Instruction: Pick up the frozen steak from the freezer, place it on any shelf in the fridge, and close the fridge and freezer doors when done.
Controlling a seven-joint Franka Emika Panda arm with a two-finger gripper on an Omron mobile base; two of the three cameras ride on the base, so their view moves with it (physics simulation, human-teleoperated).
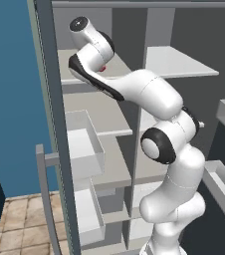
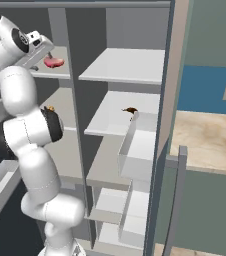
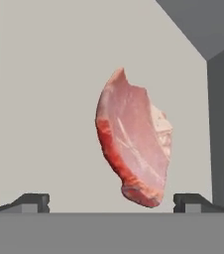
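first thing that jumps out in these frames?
The pinkish-red steak lying on a pale upper freezer shelf, with the open gripper right over it, fingertips spread to either side and not touching. Next, the white arm reaching up into the tall grey unit with both doors open. A small dark brown item sits on a middle fridge shelf.

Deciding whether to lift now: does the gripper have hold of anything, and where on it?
Nothing is held. The gripper is open, its fingers wide apart either side of the steak, which lies on the freezer shelf.
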